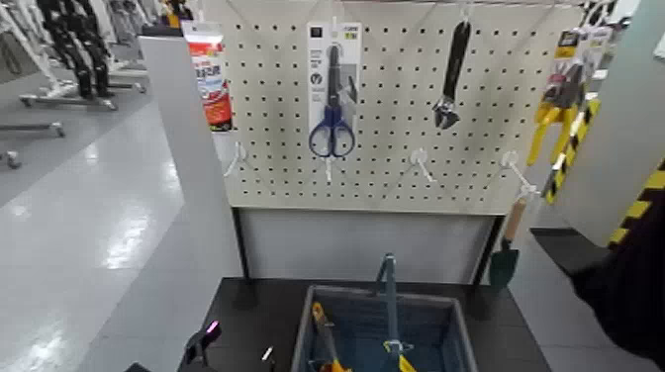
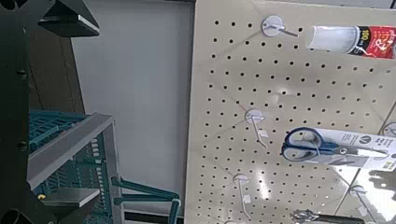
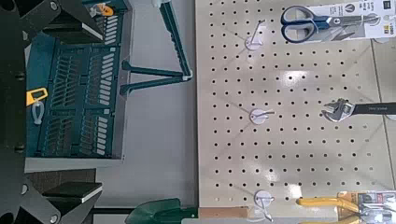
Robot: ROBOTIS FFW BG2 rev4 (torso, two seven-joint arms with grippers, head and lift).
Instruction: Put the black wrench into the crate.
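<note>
The black wrench (image 1: 452,74) hangs upright on a hook at the pegboard's upper right, grey jaw head down; the right wrist view also shows the wrench (image 3: 360,109). Below the board stands the grey-blue crate (image 1: 450,341) with its tall handle (image 1: 388,292) up and a yellow-handled tool inside. My right gripper (image 3: 89,105) is open and holds nothing, well short of the board. The right arm's dark bulk (image 1: 633,287) shows, at the head view's right edge. Low beside the crate, my left gripper (image 2: 84,110) is open and empty too.
On the pegboard (image 1: 396,168) hang a blue-handled scissors pack (image 1: 332,94), yellow-handled pliers (image 1: 554,109), a red-and-white tube (image 1: 210,79) and a green trowel (image 1: 507,252). Several bare white hooks stick out. A yellow-and-black striped post (image 1: 643,203) stands at the right.
</note>
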